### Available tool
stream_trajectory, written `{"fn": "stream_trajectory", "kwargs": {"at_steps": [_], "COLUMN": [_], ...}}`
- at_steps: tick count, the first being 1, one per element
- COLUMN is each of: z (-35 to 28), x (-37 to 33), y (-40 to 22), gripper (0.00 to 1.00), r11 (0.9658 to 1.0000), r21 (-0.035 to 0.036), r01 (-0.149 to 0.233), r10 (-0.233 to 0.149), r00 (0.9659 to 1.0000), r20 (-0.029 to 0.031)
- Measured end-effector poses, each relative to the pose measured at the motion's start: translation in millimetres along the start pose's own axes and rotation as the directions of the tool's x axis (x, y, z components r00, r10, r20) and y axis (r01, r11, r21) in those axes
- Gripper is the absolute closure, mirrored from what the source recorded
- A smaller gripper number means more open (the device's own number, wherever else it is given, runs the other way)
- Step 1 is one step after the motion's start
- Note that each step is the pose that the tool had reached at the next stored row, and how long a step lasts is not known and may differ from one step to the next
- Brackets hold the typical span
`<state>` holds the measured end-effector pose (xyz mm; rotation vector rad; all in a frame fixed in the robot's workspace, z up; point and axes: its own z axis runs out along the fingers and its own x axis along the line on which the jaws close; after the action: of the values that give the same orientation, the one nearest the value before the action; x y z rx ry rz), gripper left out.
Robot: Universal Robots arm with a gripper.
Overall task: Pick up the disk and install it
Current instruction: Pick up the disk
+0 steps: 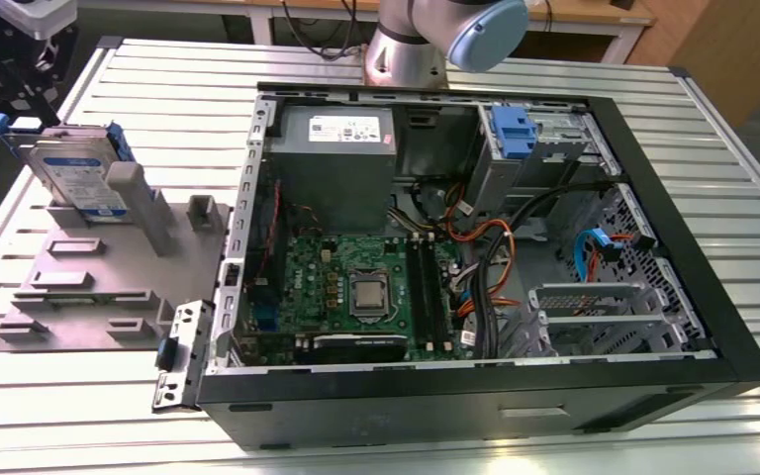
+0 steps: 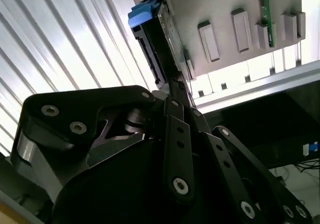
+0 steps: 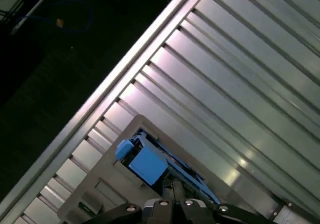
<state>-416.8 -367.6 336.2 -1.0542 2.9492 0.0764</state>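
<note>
Silver disk [image 1: 70, 174] with blue rails [image 1: 118, 139]

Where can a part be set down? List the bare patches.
Free: the table strip on the exterior view's right of the computer case, and the slats in front of the grey fixture plate on that view's left. Crowded: inside the case, and on the plate, where the disk stands.

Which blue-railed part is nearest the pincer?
The disk on the grey fixture outside the case; the blue bracket inside the case holds no drive.
</note>
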Motion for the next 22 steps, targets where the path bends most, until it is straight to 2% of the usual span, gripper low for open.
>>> {"fn": "stream_trajectory", "kwargs": {"at_steps": [4, 6, 22], "z": [0.1, 0.0, 0.1], "x": [0.0, 0.0, 0.0], "y": [0.0, 0.0, 0.0], "gripper": [0.89, 0.89, 0.89], "r11": [0.9974, 0.9961, 0.9949], "r21": [-0.0019, -0.0023, -0.0027], "r01": [0.072, 0.088, 0.101], "r10": [-0.072, -0.088, -0.101], "r00": [0.9974, 0.9961, 0.9949], "r20": [-0.0031, -0.0038, -0.0042]}}
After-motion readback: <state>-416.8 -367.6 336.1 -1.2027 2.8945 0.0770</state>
